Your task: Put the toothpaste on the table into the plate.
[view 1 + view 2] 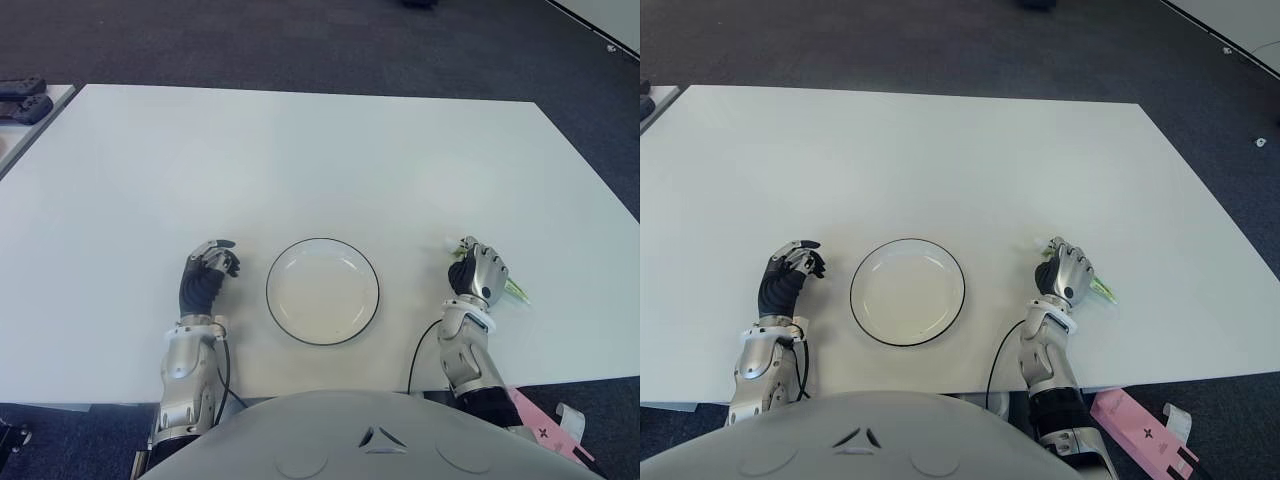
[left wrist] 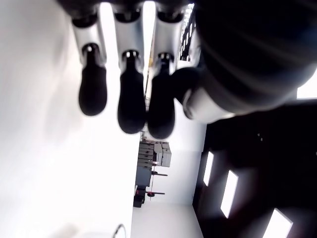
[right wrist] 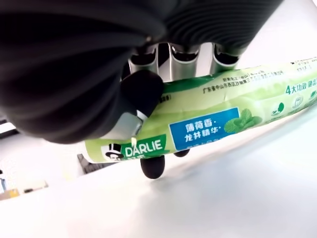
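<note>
A round white plate (image 1: 322, 292) with a thin dark rim lies on the white table (image 1: 300, 150), near its front edge, with nothing in it. To the right of the plate, my right hand (image 1: 480, 270) is shut on a green toothpaste tube (image 3: 208, 119). The fingers wrap over the tube and the thumb presses its side. The tube's flat end (image 1: 518, 292) sticks out to the right of the hand. My left hand (image 1: 208, 270) shows beside the plate on its left, fingers curled, holding nothing.
The table's front edge runs just below both wrists. Black devices (image 1: 22, 100) lie on a neighbouring table at the far left. A pink box (image 1: 1140, 428) lies on the dark floor at the lower right.
</note>
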{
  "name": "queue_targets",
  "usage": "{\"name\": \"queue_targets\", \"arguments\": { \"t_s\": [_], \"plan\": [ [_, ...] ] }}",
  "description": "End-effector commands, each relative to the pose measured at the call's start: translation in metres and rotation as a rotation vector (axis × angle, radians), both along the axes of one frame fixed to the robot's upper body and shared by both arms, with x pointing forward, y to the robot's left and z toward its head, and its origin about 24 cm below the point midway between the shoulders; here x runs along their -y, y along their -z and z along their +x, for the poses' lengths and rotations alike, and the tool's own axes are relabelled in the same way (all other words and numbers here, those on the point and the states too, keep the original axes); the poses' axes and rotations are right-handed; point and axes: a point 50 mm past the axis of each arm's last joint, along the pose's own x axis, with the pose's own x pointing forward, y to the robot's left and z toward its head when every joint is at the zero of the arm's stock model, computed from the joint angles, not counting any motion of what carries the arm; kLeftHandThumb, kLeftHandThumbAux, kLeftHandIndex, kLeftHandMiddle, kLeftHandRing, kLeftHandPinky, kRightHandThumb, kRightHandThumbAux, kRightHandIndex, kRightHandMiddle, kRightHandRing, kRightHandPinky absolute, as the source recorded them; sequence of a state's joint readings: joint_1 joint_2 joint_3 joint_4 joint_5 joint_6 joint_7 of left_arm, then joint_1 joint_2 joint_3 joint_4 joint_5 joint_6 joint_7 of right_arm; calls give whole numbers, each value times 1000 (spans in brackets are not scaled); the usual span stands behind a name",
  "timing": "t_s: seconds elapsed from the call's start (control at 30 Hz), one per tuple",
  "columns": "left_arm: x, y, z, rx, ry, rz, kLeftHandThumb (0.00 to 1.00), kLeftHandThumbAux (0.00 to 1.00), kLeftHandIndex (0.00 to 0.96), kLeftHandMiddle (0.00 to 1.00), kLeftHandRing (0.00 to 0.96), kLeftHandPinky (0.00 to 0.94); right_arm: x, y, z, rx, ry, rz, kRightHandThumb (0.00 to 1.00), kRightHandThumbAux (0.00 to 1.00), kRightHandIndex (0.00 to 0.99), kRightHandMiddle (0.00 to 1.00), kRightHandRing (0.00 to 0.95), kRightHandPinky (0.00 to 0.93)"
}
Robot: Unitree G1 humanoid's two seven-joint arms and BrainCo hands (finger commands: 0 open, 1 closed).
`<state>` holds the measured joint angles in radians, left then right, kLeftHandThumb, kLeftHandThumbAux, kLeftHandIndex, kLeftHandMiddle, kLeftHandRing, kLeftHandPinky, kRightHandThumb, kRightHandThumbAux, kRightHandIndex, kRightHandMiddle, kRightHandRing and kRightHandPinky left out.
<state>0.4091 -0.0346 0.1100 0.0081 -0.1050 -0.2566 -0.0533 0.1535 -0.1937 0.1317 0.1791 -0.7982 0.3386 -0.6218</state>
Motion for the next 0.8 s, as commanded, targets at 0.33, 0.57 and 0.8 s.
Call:
{"name": "queue_targets", "arguments": {
  "t_s": [0.33, 0.57, 0.8],
  "plan": [
    [-1, 5, 0, -37, -2, -14, 711, 715, 440, 644, 630, 616, -7, 4, -6, 137, -76, 60, 1000, 661, 414, 543, 694, 530],
    [-1, 5, 1, -39, -4, -12, 711, 714, 440, 641, 626, 613, -11, -20, 6, 301, -149, 55, 1000, 661, 412, 539, 698, 537],
    [0, 5, 2, -24, 5, 0, 711, 714, 440, 639, 624, 612, -20, -39, 11, 459, -252, 77, 1000, 661, 414, 527, 702, 536]
  ]
}}
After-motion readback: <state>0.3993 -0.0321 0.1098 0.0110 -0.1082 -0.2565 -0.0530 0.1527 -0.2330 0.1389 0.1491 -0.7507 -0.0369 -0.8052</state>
